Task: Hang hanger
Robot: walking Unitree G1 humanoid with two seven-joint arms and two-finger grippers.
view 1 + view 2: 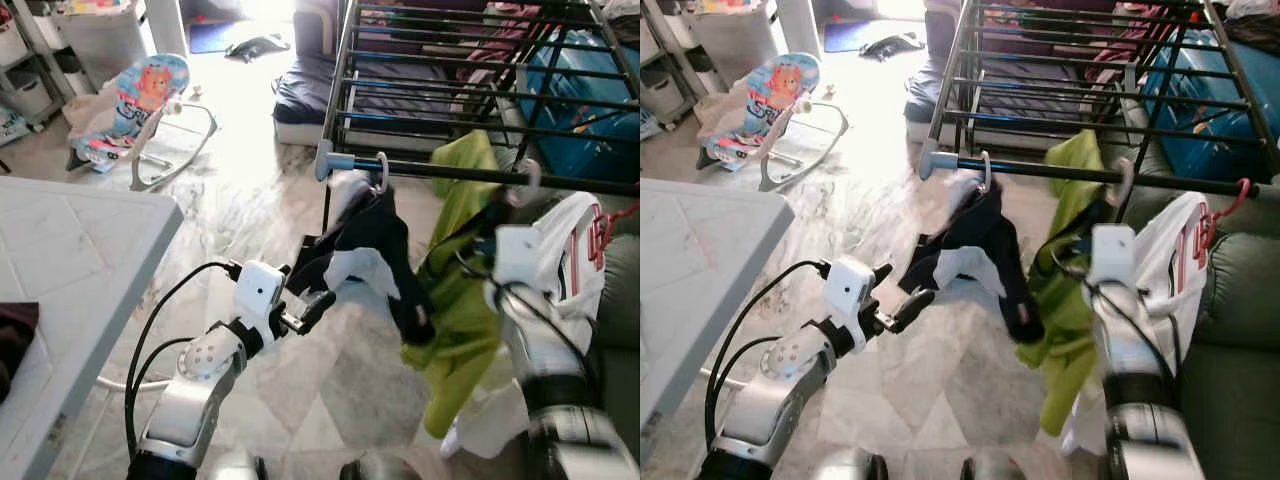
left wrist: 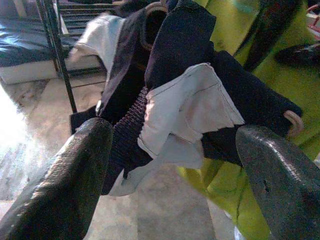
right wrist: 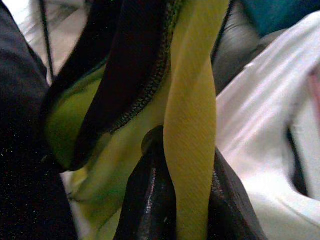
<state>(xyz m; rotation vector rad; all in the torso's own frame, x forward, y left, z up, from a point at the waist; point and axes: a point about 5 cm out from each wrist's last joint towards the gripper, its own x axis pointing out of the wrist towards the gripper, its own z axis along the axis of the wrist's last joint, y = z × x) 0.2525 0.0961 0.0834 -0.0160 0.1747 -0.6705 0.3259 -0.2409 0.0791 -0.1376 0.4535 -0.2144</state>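
Right tool (image 3: 172, 200) pinching green garment (image 1: 462, 300), left tool (image 1: 305, 310) spread beside.

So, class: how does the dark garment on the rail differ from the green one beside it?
The dark garment is black with white patches; the green garment is lime with black parts. The dark one hangs free before the open left gripper; the green one is pinched in the right gripper. The green one hangs lower. Both hang by hooks on the black rail.

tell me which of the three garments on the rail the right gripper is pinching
The lime-green garment, the middle one. The right gripper has its fingers shut on a fold of it. The dark navy-and-white garment and the white shirt hang free either side.
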